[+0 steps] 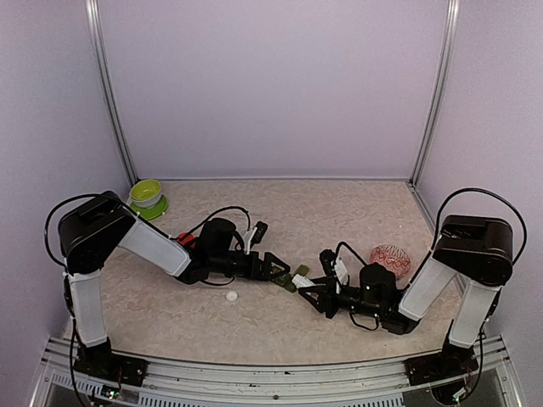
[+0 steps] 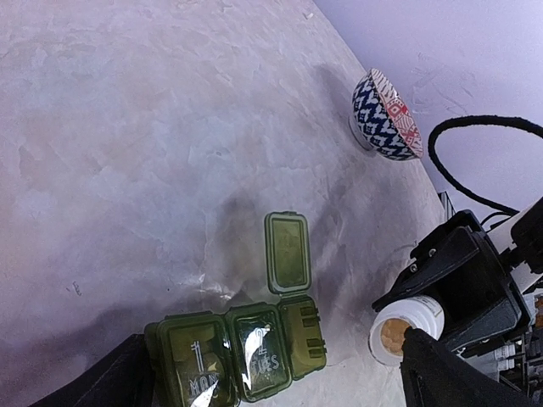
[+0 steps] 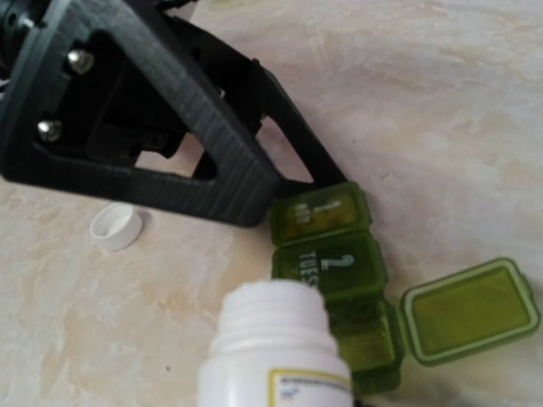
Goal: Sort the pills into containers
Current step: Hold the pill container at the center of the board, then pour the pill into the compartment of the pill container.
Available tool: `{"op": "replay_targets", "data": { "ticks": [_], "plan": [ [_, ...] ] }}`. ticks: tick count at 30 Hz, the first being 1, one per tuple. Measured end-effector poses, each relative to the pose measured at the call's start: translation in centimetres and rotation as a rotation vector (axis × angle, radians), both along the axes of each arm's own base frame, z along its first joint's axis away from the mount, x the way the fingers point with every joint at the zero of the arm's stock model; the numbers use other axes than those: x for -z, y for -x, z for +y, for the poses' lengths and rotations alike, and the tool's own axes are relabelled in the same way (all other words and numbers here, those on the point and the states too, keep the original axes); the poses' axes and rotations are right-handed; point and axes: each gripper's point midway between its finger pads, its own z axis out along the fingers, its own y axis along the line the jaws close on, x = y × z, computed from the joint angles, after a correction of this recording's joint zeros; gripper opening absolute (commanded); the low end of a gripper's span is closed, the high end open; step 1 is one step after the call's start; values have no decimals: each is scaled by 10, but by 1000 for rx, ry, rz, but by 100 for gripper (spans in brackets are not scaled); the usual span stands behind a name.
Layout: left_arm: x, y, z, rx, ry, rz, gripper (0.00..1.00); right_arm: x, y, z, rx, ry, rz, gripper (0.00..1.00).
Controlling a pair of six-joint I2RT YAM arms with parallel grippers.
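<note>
Gripping a white pill bottle point(image 3: 276, 339), right claw point(image 2: 422, 324); left claw point(image 1: 279, 269) spread open near containers point(image 3: 327, 254) lettered "TUES".

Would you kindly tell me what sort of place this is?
Probably a robotics lab test cell: plain lilac wall panels, a silver metal frame post, a black-and-white left robot arm and a matching right robot arm.
</note>
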Motion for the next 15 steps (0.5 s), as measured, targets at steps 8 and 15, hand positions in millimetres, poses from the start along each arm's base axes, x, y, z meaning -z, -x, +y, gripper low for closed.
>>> {"op": "replay_targets", "data": {
  "ticks": [8, 15],
  "plan": [
    [0, 0, 0, 1, 1, 2, 99, 8, -2, 1, 3, 30, 27, 24],
    [0, 0, 0, 1, 2, 2, 99, 16, -2, 0, 1, 59, 51, 23]
  ]
}}
